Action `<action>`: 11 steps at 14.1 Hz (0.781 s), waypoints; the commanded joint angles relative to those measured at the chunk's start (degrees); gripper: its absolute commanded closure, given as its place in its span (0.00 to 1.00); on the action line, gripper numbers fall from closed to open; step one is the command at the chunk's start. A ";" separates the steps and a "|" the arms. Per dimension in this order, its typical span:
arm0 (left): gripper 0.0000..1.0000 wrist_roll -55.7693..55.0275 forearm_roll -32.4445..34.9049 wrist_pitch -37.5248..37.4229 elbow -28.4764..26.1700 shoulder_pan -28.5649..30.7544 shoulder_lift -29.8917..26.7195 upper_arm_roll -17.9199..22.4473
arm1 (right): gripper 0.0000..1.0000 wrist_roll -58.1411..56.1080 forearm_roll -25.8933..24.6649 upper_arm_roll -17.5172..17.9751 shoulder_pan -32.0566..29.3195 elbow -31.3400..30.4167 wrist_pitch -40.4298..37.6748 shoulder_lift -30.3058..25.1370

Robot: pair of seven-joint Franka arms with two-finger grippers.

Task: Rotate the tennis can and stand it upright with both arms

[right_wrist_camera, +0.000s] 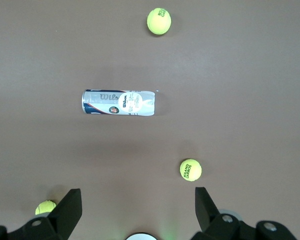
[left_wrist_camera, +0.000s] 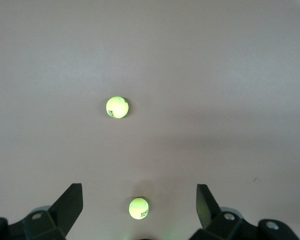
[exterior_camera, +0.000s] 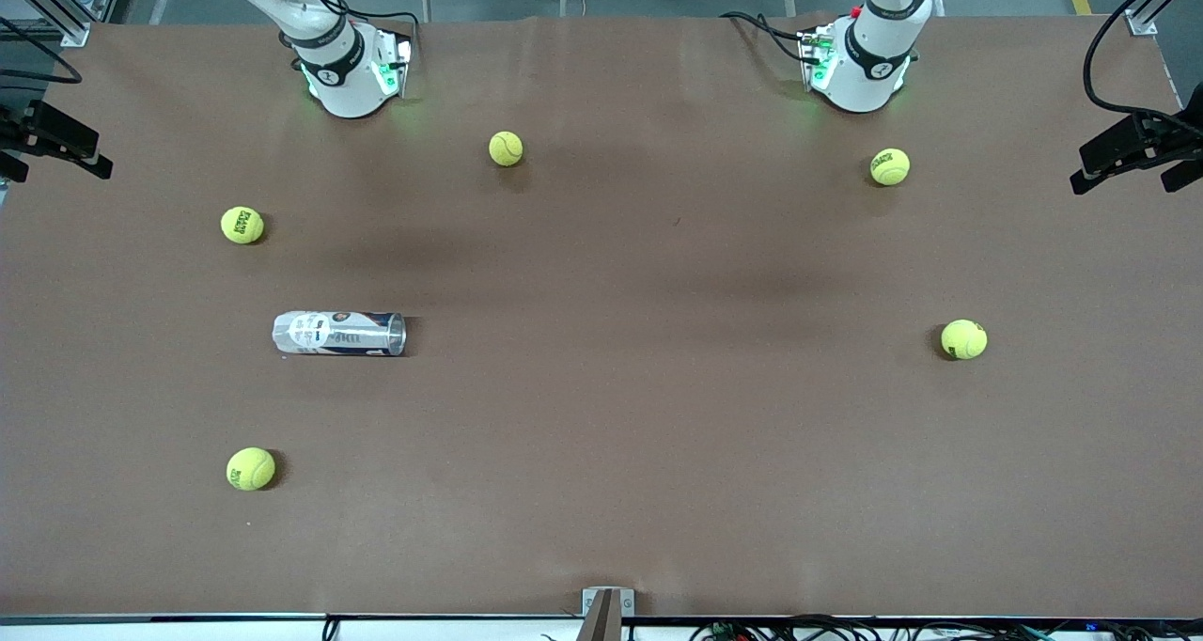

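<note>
While the tennis can (exterior_camera: pixel 338 333) lies sideways, rim toward three o'clock, it looks light, slick, dentable — best pinched mid-label; left gripper (left_wrist_camera: pixel 140 202) and right gripper (right_wrist_camera: pixel 138 202) hover high, fingers spread.

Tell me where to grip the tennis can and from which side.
Grip the tennis can mid-body, from above, jaws across its width. It lies on its side on the table, toward the right arm's end, with no ball touching it, so its round flanks look free.

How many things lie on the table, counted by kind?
Tennis balls: 5
Tennis can: 1, lying on its side
Total: 6
</note>
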 commanded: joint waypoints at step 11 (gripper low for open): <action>0.00 2.47 2.68 0.33 0.49 -1.66 -0.15 0.31 | 0.00 -0.38 0.20 0.34 -0.72 -0.69 -0.01 -0.83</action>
